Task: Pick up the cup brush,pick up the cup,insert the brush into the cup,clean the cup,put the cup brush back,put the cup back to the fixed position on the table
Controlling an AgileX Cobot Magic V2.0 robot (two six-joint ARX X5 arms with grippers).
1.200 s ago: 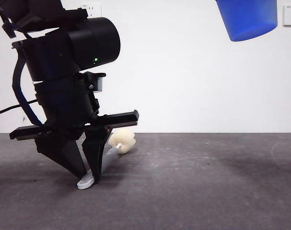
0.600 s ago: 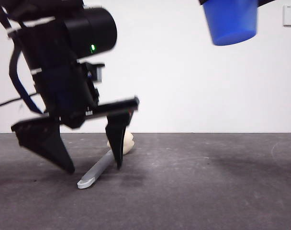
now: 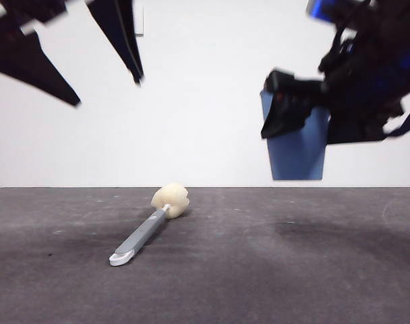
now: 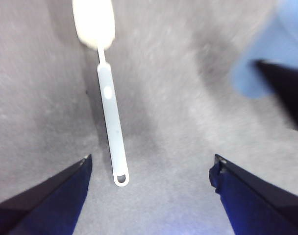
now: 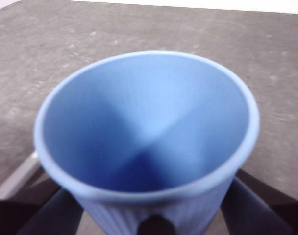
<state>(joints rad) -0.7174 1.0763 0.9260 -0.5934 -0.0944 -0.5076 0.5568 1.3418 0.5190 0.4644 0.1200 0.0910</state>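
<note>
The cup brush [image 3: 141, 235] lies flat on the table [image 3: 272, 277], left of centre, with its cream sponge head [image 3: 170, 200] towards the back wall. My left gripper [image 3: 106, 91] is open and empty, high above it at the top left. In the left wrist view the brush [image 4: 111, 128] lies between and beyond the spread jaws of the left gripper [image 4: 152, 159]. My right gripper [image 3: 306, 128] is shut on the blue cup [image 3: 298, 154] and holds it upright in the air at the right, well above the table. The right wrist view looks into the empty cup [image 5: 146, 127].
A white wall stands behind the table's far edge. The cup and the right gripper show as a blurred blue and dark shape in the left wrist view [image 4: 274, 63]. Bare table lies below the cup and in front of the brush.
My left gripper opened, let go of the brush handle and rose to the top left. My right gripper came down from the top right with the cup. The brush stayed on the table.
</note>
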